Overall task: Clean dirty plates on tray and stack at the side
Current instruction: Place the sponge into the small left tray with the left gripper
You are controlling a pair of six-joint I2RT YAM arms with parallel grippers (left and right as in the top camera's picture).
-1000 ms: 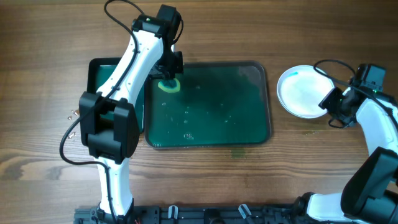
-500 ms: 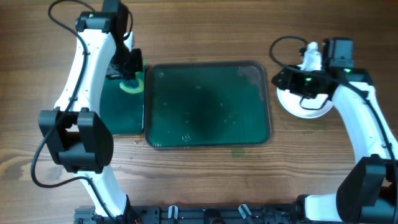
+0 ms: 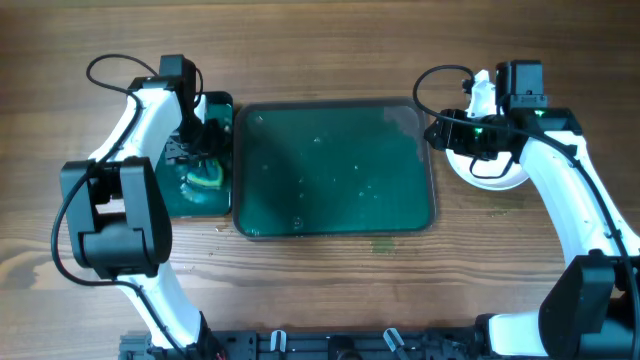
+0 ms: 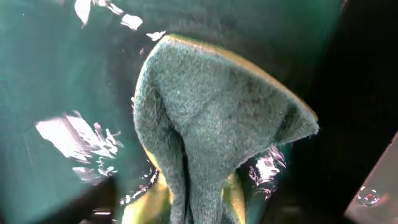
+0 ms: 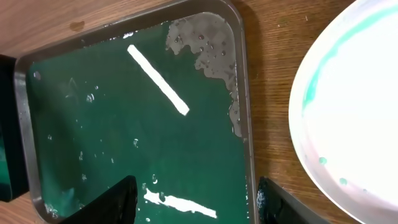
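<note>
Plates [image 5: 354,124] lie on the wooden table [image 3: 330,50] just off the right rim of the tray [image 3: 330,180], close to it but not touching. My right arm covers part of them from overhead, so I cannot tell how many are stacked there. The top face is white, with a curved green streak along the side nearest the tray and a few small green specks closer to its edge.

My right gripper [image 5: 198,202] hangs over the tray's right end, beside the plates, with its fingers [image 5: 121,199] spread apart and nothing between them. The tray carries no plate. It is wet, with scattered droplets [image 5: 90,96] across it and a greyish film in the corner nearest the plates.

Against the tray's left rim sits the small tray [image 3: 218,108], and my left gripper [image 3: 200,158] is down inside it. It is letting go of the sponge [image 4: 211,124], which is bent into a fold, green scouring face up with yellow showing underneath. The sponge's far end reaches down to the small tray's wet floor.
</note>
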